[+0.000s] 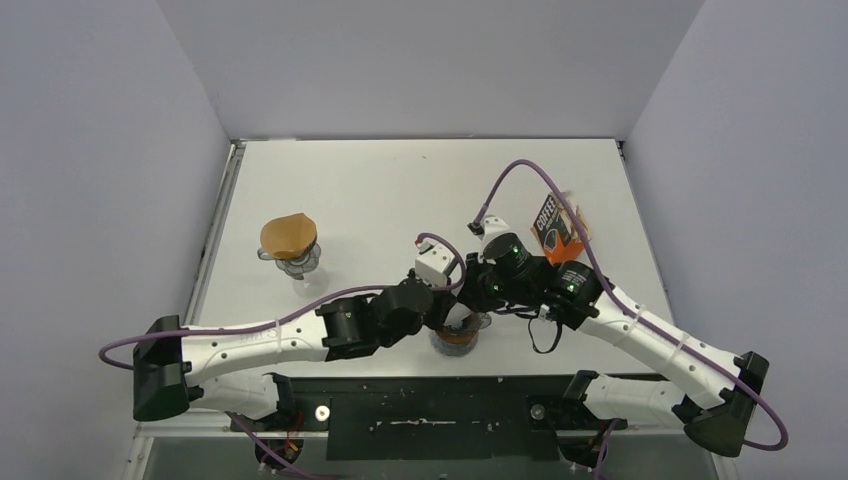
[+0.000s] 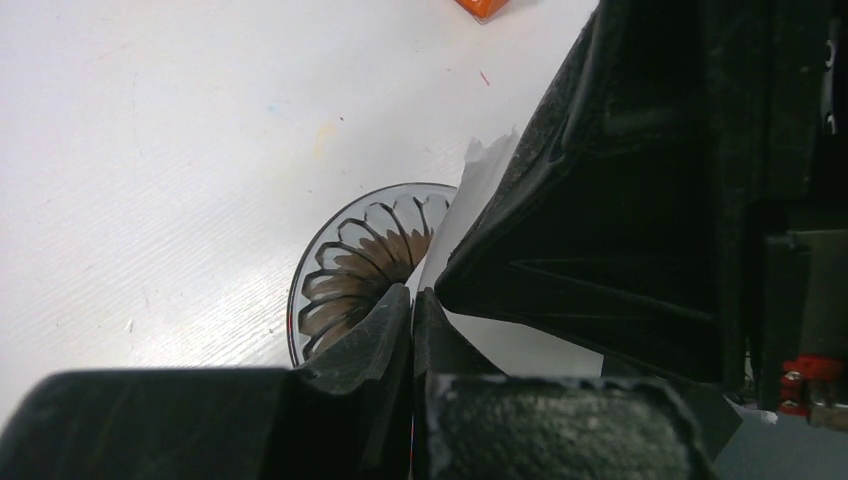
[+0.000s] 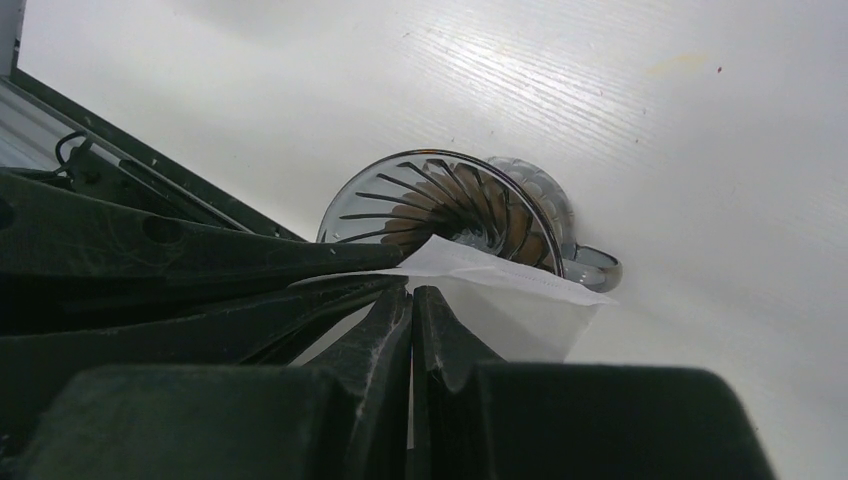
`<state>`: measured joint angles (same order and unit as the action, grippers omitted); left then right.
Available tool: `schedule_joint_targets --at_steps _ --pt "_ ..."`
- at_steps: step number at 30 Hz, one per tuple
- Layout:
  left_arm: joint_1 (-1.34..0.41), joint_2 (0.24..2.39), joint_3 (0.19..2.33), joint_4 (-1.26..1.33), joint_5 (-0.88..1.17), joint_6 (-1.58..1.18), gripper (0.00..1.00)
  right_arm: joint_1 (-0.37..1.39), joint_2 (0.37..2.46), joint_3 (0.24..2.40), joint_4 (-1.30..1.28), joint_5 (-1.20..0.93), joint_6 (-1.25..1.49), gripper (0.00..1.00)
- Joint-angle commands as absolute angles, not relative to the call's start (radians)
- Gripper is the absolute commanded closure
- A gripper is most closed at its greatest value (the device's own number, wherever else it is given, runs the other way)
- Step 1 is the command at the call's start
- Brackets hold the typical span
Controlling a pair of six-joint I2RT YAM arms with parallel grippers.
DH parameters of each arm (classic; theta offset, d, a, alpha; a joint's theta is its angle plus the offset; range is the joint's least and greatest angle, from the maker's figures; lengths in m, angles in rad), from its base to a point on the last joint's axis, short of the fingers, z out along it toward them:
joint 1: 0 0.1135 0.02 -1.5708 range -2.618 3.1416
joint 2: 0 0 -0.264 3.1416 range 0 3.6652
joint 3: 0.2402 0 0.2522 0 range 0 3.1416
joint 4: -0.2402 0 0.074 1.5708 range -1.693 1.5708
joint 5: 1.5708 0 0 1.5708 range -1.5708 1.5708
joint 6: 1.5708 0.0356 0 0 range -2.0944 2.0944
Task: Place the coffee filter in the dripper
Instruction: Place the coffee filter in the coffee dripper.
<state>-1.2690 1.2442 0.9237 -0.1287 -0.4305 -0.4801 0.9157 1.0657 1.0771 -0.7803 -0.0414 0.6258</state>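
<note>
The dripper (image 1: 456,340) is a smoky dark-grey ribbed cone standing near the table's front edge; its handle (image 3: 592,268) shows in the right wrist view. The white coffee filter (image 3: 515,305) hangs just above the dripper's rim (image 2: 345,270), partly flat, and shows as a paper edge in the left wrist view (image 2: 478,185). My left gripper (image 2: 412,298) is shut, pinching one side of the filter. My right gripper (image 3: 412,295) is shut on the other side. Both grippers meet over the dripper in the top view, left (image 1: 450,312), right (image 1: 478,300), hiding the filter there.
A second dripper holding a tan-brown paper cone (image 1: 288,236) stands at the left of the table. An orange coffee packet (image 1: 556,226) lies behind my right arm. The table's front edge runs close below the dripper.
</note>
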Motion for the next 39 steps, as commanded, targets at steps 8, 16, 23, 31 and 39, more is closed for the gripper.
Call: schedule_joint_targets --at_steps 8,16,23,31,39 --pt "-1.351 1.288 0.917 -0.047 -0.677 -0.616 1.0 0.91 1.117 1.04 -0.77 -0.051 0.756 1.0" --pt "-1.398 1.337 0.944 -0.044 -0.812 -0.678 1.0 0.91 1.138 1.041 -0.776 -0.07 0.835 1.0" --pt "-1.413 1.371 0.949 -0.014 -0.883 -0.731 1.0 0.91 1.173 1.051 -0.806 -0.041 0.871 1.0" --pt "-1.423 1.368 0.943 0.032 -0.908 -0.759 1.0 0.911 1.212 1.057 -0.805 0.024 0.908 1.0" --pt "-1.424 1.373 0.939 0.014 -0.878 -0.781 0.99 0.916 1.246 1.045 -0.793 0.064 0.902 0.98"
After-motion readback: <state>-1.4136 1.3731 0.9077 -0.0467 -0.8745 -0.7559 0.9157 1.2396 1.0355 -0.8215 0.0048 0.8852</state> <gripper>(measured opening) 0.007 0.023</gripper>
